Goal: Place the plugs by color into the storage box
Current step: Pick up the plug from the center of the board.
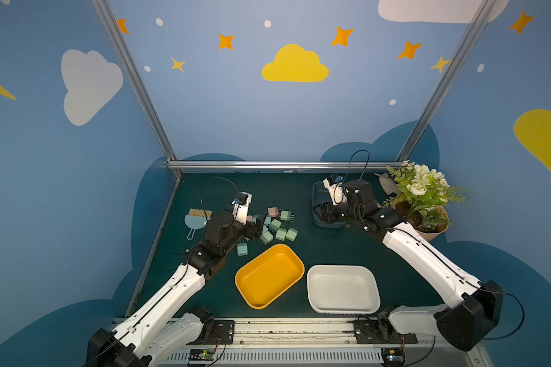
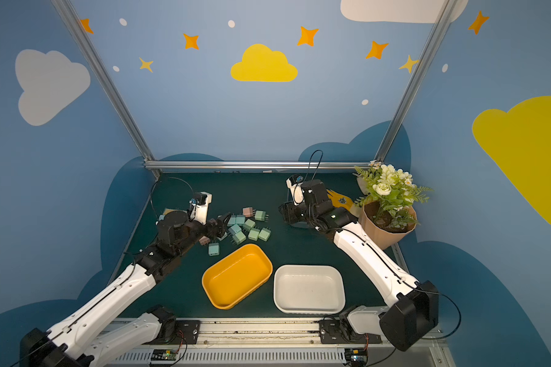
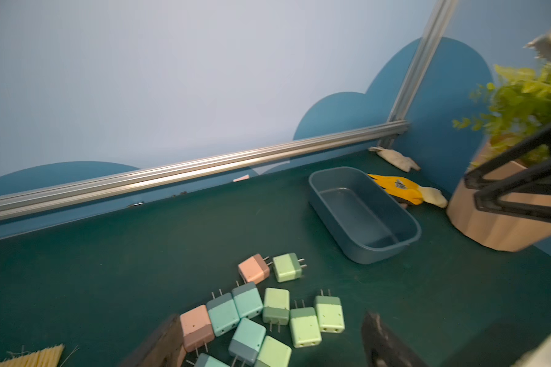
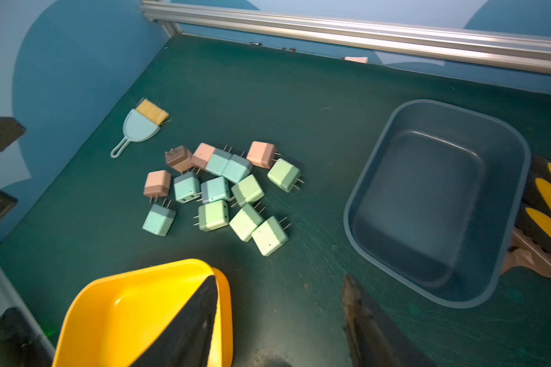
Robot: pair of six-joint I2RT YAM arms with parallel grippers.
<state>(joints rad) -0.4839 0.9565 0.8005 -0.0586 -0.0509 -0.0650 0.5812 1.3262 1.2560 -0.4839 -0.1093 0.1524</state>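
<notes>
The left fingers (image 3: pixel 379 340) stand wide apart and empty, high over the near edge of the plugs (image 3: pixel 275 306). One finger only looks to be beside a pink plug (image 3: pixel 196 327); it is well above it and does not touch. The right fingers (image 4: pixel 366 321) are parted and hold nothing. They hang above bare worktop (image 4: pixel 283 279) between the yellow box (image 4: pixel 124 311) and the blue box (image 4: pixel 427 190), with the heap well beyond them. The pink, blue and green plugs lie in one loose cluster on the worktop. A dustpan brush (image 4: pixel 140 127) lies on the far side of the heap from the blue box. A white box (image 1: pixel 342 287) sits beside the yellow one. A yellow glove (image 3: pixel 398 187) lies between the blue box and a potted plant (image 1: pixel 423 193).
</notes>
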